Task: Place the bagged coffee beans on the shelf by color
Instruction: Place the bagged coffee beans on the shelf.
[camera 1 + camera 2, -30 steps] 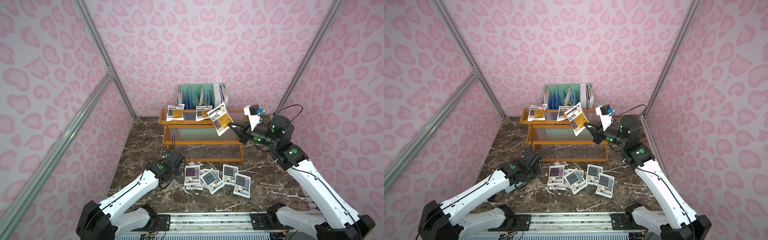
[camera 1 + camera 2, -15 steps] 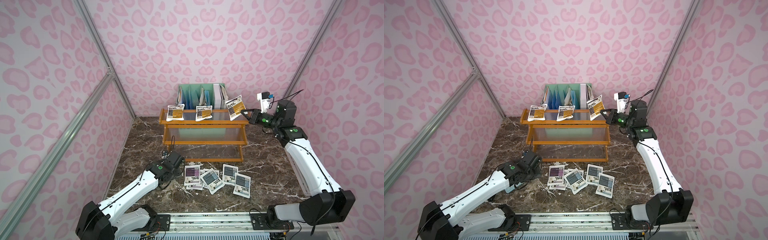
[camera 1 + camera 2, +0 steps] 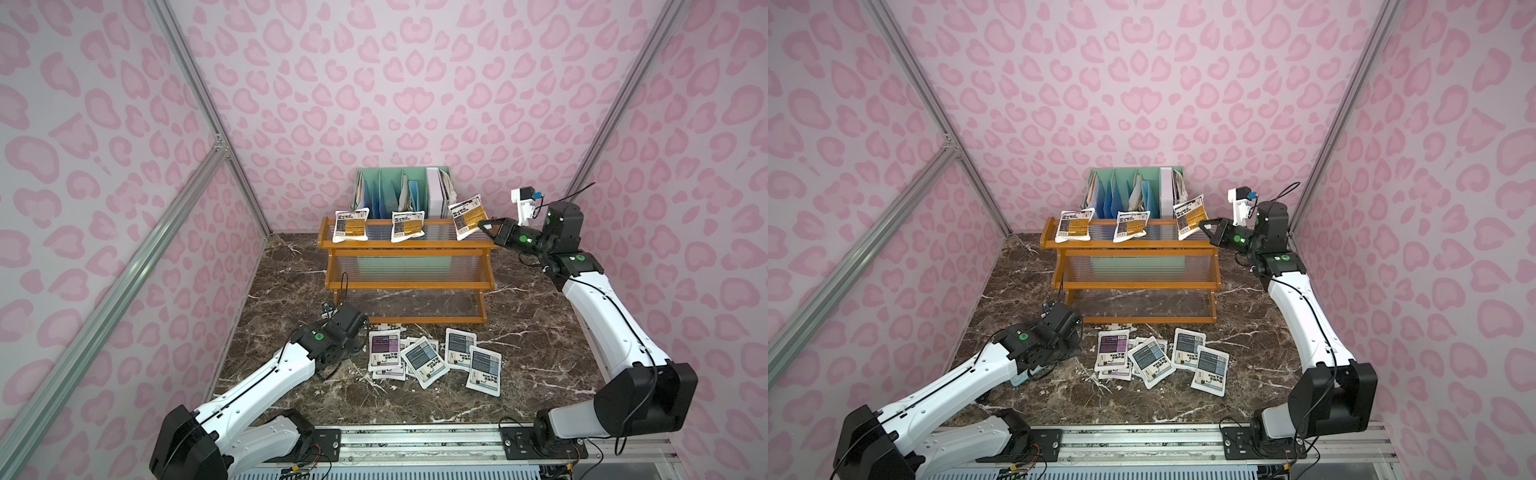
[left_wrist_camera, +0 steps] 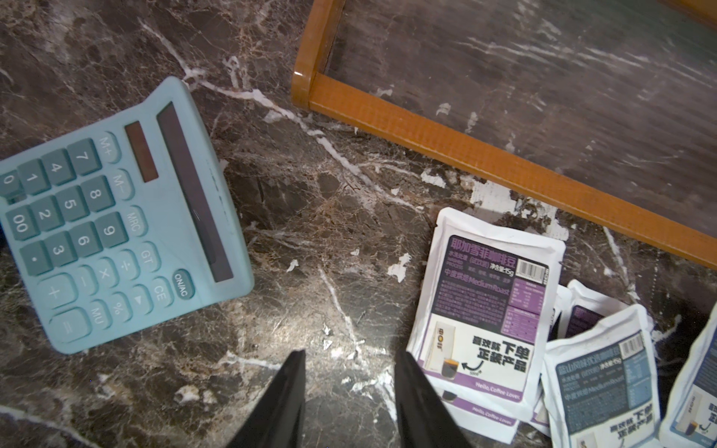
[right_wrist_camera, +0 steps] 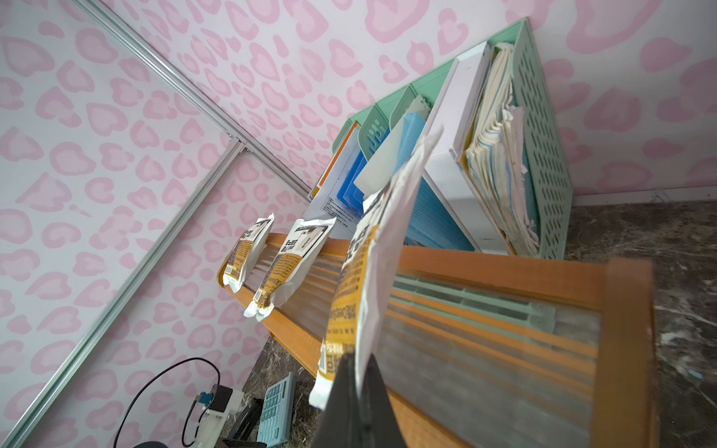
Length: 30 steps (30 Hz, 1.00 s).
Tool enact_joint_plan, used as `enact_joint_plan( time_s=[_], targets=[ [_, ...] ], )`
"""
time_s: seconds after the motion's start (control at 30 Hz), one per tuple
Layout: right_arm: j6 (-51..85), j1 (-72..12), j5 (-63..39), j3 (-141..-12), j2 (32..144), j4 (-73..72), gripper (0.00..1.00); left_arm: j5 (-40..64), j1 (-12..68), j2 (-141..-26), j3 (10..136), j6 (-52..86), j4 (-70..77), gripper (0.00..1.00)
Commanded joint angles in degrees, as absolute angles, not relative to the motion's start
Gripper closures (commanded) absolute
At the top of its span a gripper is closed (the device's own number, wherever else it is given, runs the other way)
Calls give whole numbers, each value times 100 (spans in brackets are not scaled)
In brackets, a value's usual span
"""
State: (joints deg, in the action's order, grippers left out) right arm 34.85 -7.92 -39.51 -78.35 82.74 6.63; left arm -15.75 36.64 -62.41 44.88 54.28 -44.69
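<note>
The orange-brown shelf [image 3: 405,246] stands at the back of the marble table. Two orange-label bagged coffee beans [image 3: 351,224] [image 3: 407,226] lean on its top tier. A third orange pouch [image 3: 468,217] [image 5: 364,279] stands tilted at that tier's right end, with my right gripper [image 3: 482,225] [image 5: 359,360] shut on its lower corner. Purple [image 4: 489,302] and grey-blue [image 4: 605,380] pouches lie in a loose pile [image 3: 428,357] in front of the shelf. My left gripper [image 4: 349,357] is open just over bare marble, beside the purple pouch, with nothing between its fingers.
A light-blue calculator [image 4: 112,217] lies on the marble left of the left gripper. A mint-green file organizer [image 3: 403,193] with papers stands behind the shelf against the back wall. The shelf's two lower tiers [image 3: 409,268] hold nothing. Pink patterned walls close in three sides.
My right arm has carried the orange pouch from in front of the shelf back and to the right, to the right end of the top tier. The left arm has barely moved.
</note>
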Motion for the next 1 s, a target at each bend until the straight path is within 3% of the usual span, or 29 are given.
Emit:
enact_joint_plan(
  time_s=[0.0, 0.13, 0.57, 0.8, 0.97],
  targets=[
    [3415, -837, -3709, -7849, 8310, 733, 90, -1659, 3658, -6157, 4448, 5533, -4615, 57],
    [3135, -1013, -3343, -7966, 8370, 1122, 71, -1670, 3662, -6067, 4379, 5613, -4627, 55],
    [2100, -1427, -1797, -8595, 8185, 2768, 37, -1653, 3663, -6134, 4408, 5594, -4588, 52],
    [1753, -1703, -1074, -8446, 7494, 3191, 35, -1499, 3664, -6289, 4438, 5483, -4419, 50],
    [2061, -2400, -1463, -7055, 6479, 2381, 35, -1117, 3664, -6413, 4396, 5265, -4191, 42]
  ],
)
